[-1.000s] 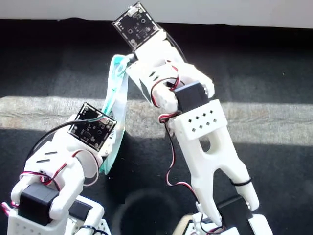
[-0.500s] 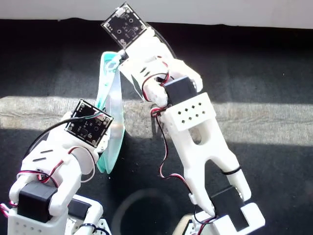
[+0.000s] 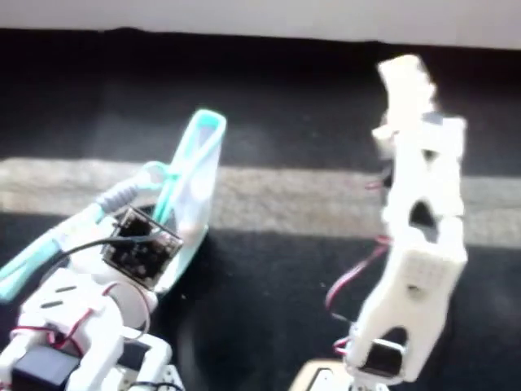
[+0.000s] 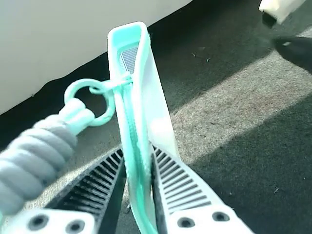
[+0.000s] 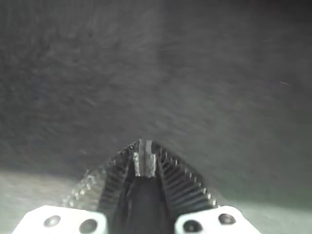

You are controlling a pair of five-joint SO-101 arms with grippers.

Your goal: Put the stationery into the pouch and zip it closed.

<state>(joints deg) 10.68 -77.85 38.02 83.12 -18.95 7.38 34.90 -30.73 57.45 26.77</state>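
A translucent pouch (image 3: 195,171) with teal edging stands on edge above the dark table, tilted to the right. My left gripper (image 4: 138,163) is shut on the pouch (image 4: 146,102) along its teal zipper seam. In the high view the left gripper (image 3: 175,244) sits at the pouch's lower end, under the wrist camera board. A teal ring (image 4: 90,100) on the zipper end carries a grey braided cord (image 3: 122,195) that trails off to the left. My right gripper (image 3: 403,73) is raised far to the right, apart from the pouch. Its fingertips (image 5: 145,146) are shut over bare mat.
A sunlit pale strip (image 3: 293,199) crosses the dark mat from left to right. A white wall edge (image 3: 260,16) runs along the back. The right arm's white links (image 3: 419,269) stand tall at the right, with red wires hanging beside them.
The right gripper has come off the pouch's top end and swung far to the right. The cord now hangs to the left. The pouch leans more rightward in the left gripper.
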